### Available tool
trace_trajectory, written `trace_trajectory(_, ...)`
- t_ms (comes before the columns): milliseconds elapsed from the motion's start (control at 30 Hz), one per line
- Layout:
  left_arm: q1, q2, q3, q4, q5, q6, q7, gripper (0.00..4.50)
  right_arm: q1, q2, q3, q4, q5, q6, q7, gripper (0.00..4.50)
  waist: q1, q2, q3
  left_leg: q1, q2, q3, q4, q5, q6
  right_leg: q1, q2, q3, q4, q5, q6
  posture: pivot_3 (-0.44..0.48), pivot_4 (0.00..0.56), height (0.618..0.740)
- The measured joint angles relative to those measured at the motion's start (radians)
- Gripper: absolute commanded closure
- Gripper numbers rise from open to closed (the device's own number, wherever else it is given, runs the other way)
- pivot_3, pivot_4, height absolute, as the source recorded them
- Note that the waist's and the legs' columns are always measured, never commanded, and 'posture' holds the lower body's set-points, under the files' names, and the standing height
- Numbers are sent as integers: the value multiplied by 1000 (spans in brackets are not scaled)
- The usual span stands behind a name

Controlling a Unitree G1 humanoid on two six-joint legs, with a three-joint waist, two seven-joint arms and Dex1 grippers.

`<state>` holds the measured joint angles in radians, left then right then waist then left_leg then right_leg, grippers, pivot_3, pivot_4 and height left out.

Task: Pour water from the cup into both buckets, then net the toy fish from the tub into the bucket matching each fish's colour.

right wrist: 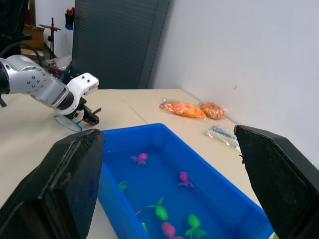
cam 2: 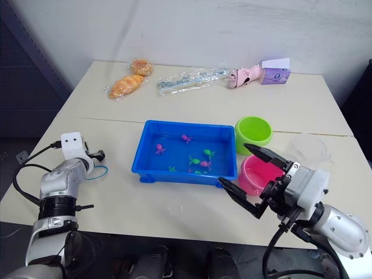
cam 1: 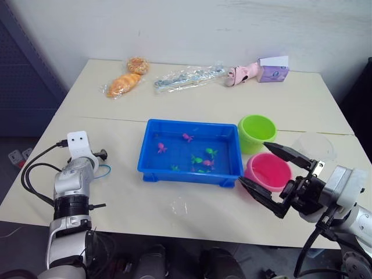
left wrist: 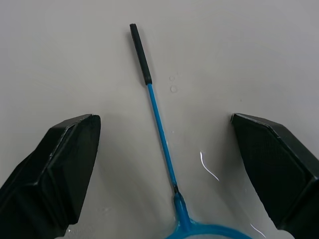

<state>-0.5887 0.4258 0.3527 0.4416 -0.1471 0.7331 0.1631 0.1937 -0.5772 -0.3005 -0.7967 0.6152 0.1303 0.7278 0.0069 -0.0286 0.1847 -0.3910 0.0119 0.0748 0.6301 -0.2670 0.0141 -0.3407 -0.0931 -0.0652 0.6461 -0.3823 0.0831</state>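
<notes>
Left gripper (left wrist: pixel 164 164) hangs spread wide over the net (left wrist: pixel 162 139), fingers clear of its handle, left of the tub (cam 1: pixel 152 165). Handle lies flat, its dark tip away from the hoop. Right gripper (cam 1: pixel 273 177) gapes wide beside the pink bucket (cam 1: pixel 268 171).

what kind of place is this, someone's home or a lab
Most likely a lab or workshop set up for robot trials, not a home. A plain table stands against a bare white wall, a dark pegboard panel stands behind, and toy props such as the blue tub are laid out.
</notes>
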Motion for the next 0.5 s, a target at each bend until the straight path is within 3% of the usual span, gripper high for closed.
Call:
trace_trajectory(333,42,-21,81,-44,-42,34,12,4424,-80,-10,25,-20,3,26,-36,0,-22,0,-1,3,1,1,-1,0,-1,1,0,1,2,0,0,0,150,740)
trace_trajectory(500,63,-22,115,-78,-59,56,18,4472,-82,-19,25,-7,7,27,-20,0,-30,0,-1,3,1,1,-1,0,-1,1,0,1,2,0,0,0,150,740)
